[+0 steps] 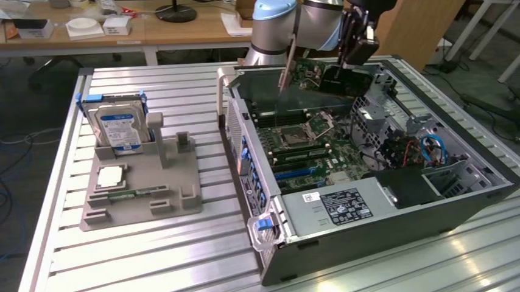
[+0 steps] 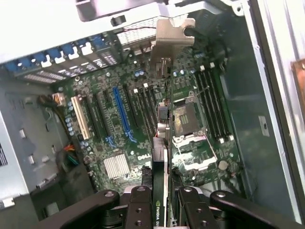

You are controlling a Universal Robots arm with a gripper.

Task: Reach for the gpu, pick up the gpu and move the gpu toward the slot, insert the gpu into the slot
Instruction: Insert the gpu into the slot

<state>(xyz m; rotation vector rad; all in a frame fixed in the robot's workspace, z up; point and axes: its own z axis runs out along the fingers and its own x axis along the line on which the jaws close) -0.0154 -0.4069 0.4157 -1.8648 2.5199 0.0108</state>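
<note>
- the gpu (image 1: pixel 325 78), a thin dark circuit card with a silver metal bracket at one end, hung tilted in the air over the open black computer case (image 1: pixel 366 243).
- the black end effector (image 1: pixel 351 61) was clamped on the card's upper edge, its fingers (image 2: pixel 138 205) pressing either face.
- below it, apart from the card, lay the green motherboard (image 1: pixel 325 152) with its long blue slot (image 2: pixel 121 112).
- on the exterior view's left, a silver hard drive with a blue-white label (image 1: pixel 118 125) stood upright in a grey holder (image 1: pixel 175 182) on the slatted metal desk (image 1: pixel 146 255).

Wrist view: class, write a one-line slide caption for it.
Claw grips the gpu edge-on above the motherboard inside the open case.
</note>
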